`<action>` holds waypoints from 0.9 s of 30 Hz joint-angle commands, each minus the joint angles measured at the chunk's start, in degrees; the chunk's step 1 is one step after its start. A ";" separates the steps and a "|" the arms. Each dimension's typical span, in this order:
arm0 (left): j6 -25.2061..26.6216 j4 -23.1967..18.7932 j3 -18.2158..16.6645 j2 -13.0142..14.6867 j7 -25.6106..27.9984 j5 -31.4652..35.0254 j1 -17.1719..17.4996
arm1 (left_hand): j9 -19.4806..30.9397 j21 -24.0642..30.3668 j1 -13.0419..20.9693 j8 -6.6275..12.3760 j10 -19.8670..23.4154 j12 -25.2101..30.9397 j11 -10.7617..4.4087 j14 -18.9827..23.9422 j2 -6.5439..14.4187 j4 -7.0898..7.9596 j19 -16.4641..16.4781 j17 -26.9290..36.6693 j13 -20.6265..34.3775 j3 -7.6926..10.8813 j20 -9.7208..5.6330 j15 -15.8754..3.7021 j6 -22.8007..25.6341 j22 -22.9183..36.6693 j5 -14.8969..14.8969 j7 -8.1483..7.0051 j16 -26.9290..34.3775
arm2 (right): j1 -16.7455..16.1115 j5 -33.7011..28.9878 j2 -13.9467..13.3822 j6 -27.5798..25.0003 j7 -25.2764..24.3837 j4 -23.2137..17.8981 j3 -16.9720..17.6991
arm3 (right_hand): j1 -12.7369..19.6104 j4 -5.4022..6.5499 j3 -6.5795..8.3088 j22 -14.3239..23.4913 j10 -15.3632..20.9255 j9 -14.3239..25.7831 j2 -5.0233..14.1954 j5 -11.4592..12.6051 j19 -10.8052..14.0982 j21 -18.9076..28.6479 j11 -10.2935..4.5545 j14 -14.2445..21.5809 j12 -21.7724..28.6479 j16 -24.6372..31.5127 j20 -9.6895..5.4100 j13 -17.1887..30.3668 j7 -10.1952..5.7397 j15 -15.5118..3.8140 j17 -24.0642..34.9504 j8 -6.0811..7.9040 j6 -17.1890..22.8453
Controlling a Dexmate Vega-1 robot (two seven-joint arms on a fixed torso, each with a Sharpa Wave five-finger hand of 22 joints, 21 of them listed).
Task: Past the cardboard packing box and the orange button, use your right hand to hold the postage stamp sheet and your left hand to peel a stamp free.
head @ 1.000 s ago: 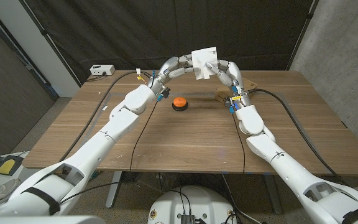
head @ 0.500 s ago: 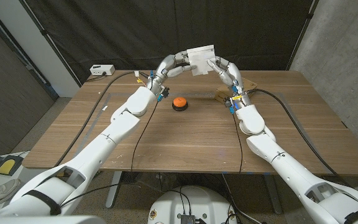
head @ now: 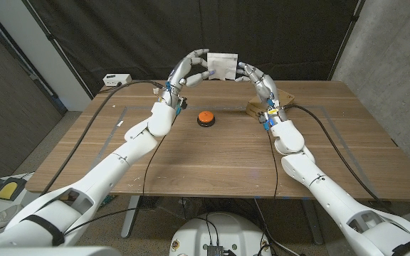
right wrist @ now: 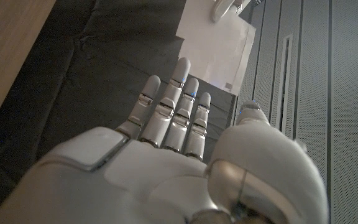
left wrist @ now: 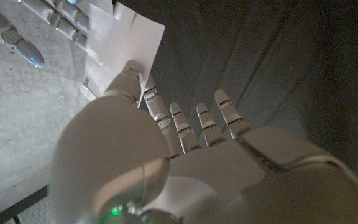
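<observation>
My left hand holds the white postage stamp sheet [head: 223, 65] up in the air over the table's far edge, past the orange button [head: 205, 117]. My left hand [head: 190, 68] pinches the sheet's left edge, with its thumb [left wrist: 129, 70] on the paper [left wrist: 122, 42] and its other fingers spread. On the right edge, my right hand [head: 255, 77] is opening, with its fingertips by the sheet. The cardboard packing box [head: 253, 109] lies on the table, partly hidden by my right wrist.
A small white box [head: 116, 80] sits at the wooden table's [head: 191, 160] far left corner. Black cables [head: 130, 96] run along both arms across the table. A dark curtain hangs behind the table, and a grey wall stands to the right.
The sheet has risen and turned from tilted to nearly level. My left hand has lifted with it and its fingers have closed slightly. My right hand has risen slightly.
</observation>
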 commanded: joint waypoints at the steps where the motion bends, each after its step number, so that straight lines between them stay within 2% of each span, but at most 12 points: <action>1: 7.02 4.27 1.91 0.44 34.20 29.94 -3.08 | -0.25 0.52 -0.08 -0.11 0.78 0.13 -0.34 0.86 0.36 0.43 0.59 0.33 0.42 0.17 -1.16 -5.90 5.20 0.09 0.29 -4.07 0.32 | -1.65 3.97 1.80 -4.73 2.70 -1.28 3.47 | 0.34 -0.24 0.39 0.21 0.87 0.19 0.80 -0.01 0.70 0.59 0.63 0.27 0.50 0.72 0.10 0.03 0.50 -6.06 0.29 0.53 0.74; 8: 1.81 6.11 -8.53 -5.54 34.20 46.16 -0.81 | -0.31 0.82 0.00 -0.54 0.78 0.32 -0.35 1.43 0.81 0.56 1.10 0.72 0.60 0.27 -1.82 -6.52 4.89 0.08 0.45 -3.87 0.33 | -1.92 3.51 2.16 -6.35 3.74 -1.08 5.29 | 0.51 -0.79 0.46 0.31 2.62 0.25 1.33 -0.37 1.68 1.26 0.65 1.09 1.24 2.11 -0.28 0.09 0.93 -6.31 0.90 0.76 1.36; 10: 1.51 5.62 -10.25 -5.67 34.20 51.65 -0.76 | -0.25 0.83 0.06 -0.64 0.61 0.30 -0.34 1.37 0.99 0.59 1.05 0.86 0.65 0.31 -1.69 -6.61 4.73 0.08 0.49 -4.03 0.27 | -1.82 4.45 2.37 -6.54 4.93 -0.31 5.91 | 1.03 -1.15 0.75 0.33 2.65 0.26 1.68 -0.36 1.79 1.39 0.62 0.96 1.24 2.25 -0.39 0.09 1.00 -6.30 0.96 0.76 1.39; 13: 1.15 5.17 -11.45 -5.36 34.20 56.16 -1.11 | 0.00 0.82 0.09 -0.72 0.38 0.28 -0.30 1.27 1.14 0.63 0.91 1.03 0.71 0.33 -1.51 -6.55 4.32 0.09 0.53 -4.11 0.18 | -1.59 5.14 2.64 -6.76 6.43 0.65 6.70 | 3.47 -2.79 1.97 0.39 2.36 0.29 2.61 -0.37 1.72 1.69 0.55 0.76 1.09 2.53 -0.56 0.11 0.95 -6.42 0.86 0.63 1.11; 14: 1.33 4.94 -11.46 -4.97 34.20 56.99 -1.29 | 0.04 0.83 0.10 -0.73 0.22 0.24 -0.29 1.21 1.21 0.65 0.87 1.10 0.74 0.33 -1.50 -6.66 4.31 0.09 0.54 -4.01 0.13 | -1.38 5.33 2.57 -6.75 7.30 1.15 6.90 | 5.51 -4.15 3.15 0.45 2.05 0.30 3.47 -0.39 1.69 2.03 0.39 0.56 0.93 2.47 -0.61 0.10 0.82 -6.59 0.46 0.45 0.64; 16: 0.93 4.76 -11.19 -4.03 34.20 57.15 -1.82 | 0.19 0.87 0.05 -0.70 0.20 0.28 -0.29 1.26 1.26 0.71 0.93 1.21 0.78 0.28 -1.65 -6.80 4.22 0.09 0.55 -4.15 0.12 | -0.95 5.43 2.61 -6.51 8.54 2.25 7.39 | 6.99 -5.24 4.06 0.51 1.35 0.29 3.84 -0.37 1.66 2.34 0.27 0.46 0.64 2.26 -0.88 0.08 0.77 -6.90 0.03 0.26 0.08; 17: 1.08 4.58 -10.86 -3.33 34.20 57.33 -2.16 | 0.34 0.95 -0.01 -0.65 0.32 0.38 -0.30 1.36 1.27 0.75 1.05 1.31 0.81 0.23 -1.76 -6.86 4.18 0.09 0.57 -4.44 0.13 | -0.72 4.36 2.43 -6.22 8.39 2.74 7.56 | 9.46 -7.02 5.58 0.60 0.34 0.27 4.37 -0.16 1.77 2.91 0.05 0.37 0.30 2.15 -1.21 0.06 0.67 -6.82 -0.31 -0.01 -0.83; 18: 1.07 4.57 -10.19 -2.49 34.20 56.80 -2.55 | 0.33 1.03 -0.05 -0.68 0.33 0.43 -0.31 1.58 1.26 0.78 1.20 1.39 0.85 0.17 -1.96 -7.02 4.18 0.09 0.58 -4.52 0.17 | -0.69 2.95 2.16 -6.37 7.60 2.75 7.75 | 10.31 -7.62 6.15 0.64 0.00 0.25 4.59 -0.07 1.81 3.15 0.01 0.16 0.20 2.00 -1.28 0.04 0.48 -7.05 -0.48 -0.15 -1.34; 20: 1.73 4.26 -8.06 -0.16 34.20 55.17 -3.56 | 0.48 1.28 -0.24 -0.59 0.63 0.65 -0.34 1.98 1.12 0.86 1.71 1.56 0.94 -0.04 -2.25 -7.33 4.30 0.08 0.64 -5.17 0.22 | -0.57 0.67 1.82 -6.15 6.41 2.98 8.07 | 13.31 -9.75 7.99 0.77 -2.32 0.20 4.63 0.05 2.32 4.23 -1.42 0.11 -0.52 1.71 -2.08 -0.20 -0.27 -7.41 -1.09 -0.54 -3.36; 21: 2.66 3.91 -6.53 1.35 34.20 54.38 -4.19 | 0.52 1.39 -0.36 -0.57 0.73 0.72 -0.36 2.12 1.05 0.92 1.96 1.63 0.97 -0.14 -2.26 -7.50 4.32 0.08 0.66 -5.33 0.23 | -0.50 -0.13 1.58 -6.15 6.18 2.99 8.15 | 15.18 -10.76 9.01 0.81 -3.59 0.17 4.50 0.02 2.66 4.87 -2.54 -0.35 -0.78 1.43 -2.50 -0.39 -1.13 -7.91 -1.32 -0.71 -4.56; 23: 4.64 3.19 -2.59 4.72 34.20 51.52 -5.83 | 0.83 1.45 -0.66 -0.53 0.67 0.77 -0.40 2.29 0.99 1.11 1.98 1.81 1.04 -0.38 -2.16 -7.45 4.04 0.07 0.75 -5.92 0.22 | -0.28 -1.29 1.33 -5.54 6.13 3.30 8.20 | 17.60 -11.41 10.21 0.79 -5.53 0.12 3.90 -0.30 2.84 5.67 -3.62 -1.07 -1.08 0.91 -3.31 -0.80 -2.46 -8.03 -1.73 -0.92 -6.60; 27: 8.75 -0.15 4.26 11.03 31.41 47.02 -8.60 | 1.25 1.41 -1.14 -0.66 0.04 0.56 -0.50 1.98 0.96 1.41 1.66 2.09 1.14 -0.79 -1.57 -7.21 3.12 0.08 1.02 -6.31 0.05 | 0.63 -2.32 0.86 -4.54 7.53 4.25 7.72 | 21.08 -11.11 11.99 0.09 -10.98 0.05 1.62 -0.56 2.19 6.60 -6.50 -5.14 -1.15 -2.35 -4.09 -2.03 -5.30 -8.00 -3.66 -0.85 -10.47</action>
